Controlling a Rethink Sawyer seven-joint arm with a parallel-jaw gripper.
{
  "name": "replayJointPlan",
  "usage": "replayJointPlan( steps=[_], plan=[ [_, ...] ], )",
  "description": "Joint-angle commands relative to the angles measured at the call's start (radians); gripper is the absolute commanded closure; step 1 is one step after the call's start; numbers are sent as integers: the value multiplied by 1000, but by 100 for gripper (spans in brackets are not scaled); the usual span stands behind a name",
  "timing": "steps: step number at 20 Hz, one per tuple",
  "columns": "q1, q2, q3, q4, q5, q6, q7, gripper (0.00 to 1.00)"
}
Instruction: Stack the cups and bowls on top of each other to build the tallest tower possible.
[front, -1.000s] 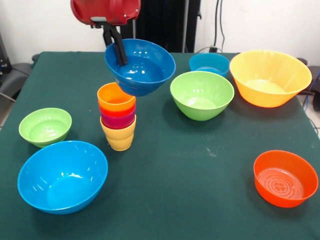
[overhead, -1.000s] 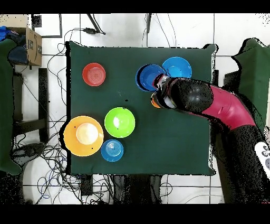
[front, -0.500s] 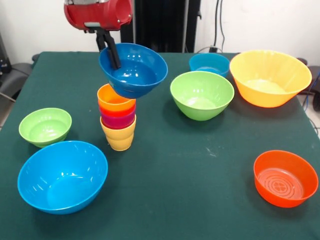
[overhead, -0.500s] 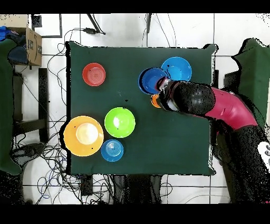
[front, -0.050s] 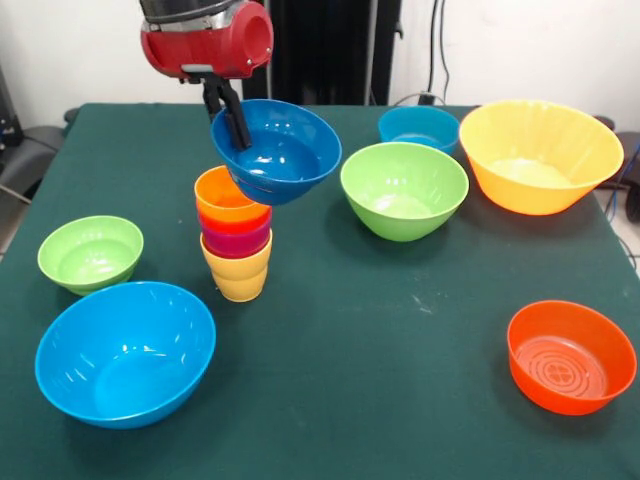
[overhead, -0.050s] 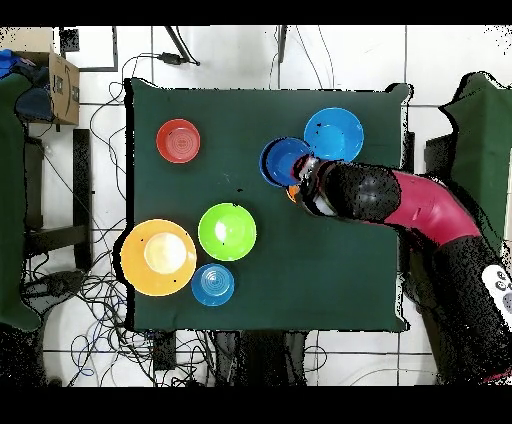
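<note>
Blue and shiny, the dark blue bowl (front, -0.050s: 278, 150) hangs pinched in the gripper (front, -0.050s: 231, 118) beside the cup stack (front, -0.050s: 236, 234), and likely needs centering over it next.

Four nested cups (front, -0.050s: 236, 240), yellow base up to orange top, stand upright mid-table as the tower, a tilted dark blue bowl (front, -0.050s: 280, 152) hangs just above them, and the other bowls (front, -0.050s: 404, 190) sit upright and scattered around.
</note>
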Motion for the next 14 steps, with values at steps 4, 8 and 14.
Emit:
replayJointPlan(
  steps=[4, 8, 14],
  plan=[
    [-30, 58, 77, 66, -115, 41, -239, 100],
    [-44, 62, 91, 66, -127, 48, -237, 100],
    [-64, 68, 115, 65, -132, 64, -232, 100]
  ],
)
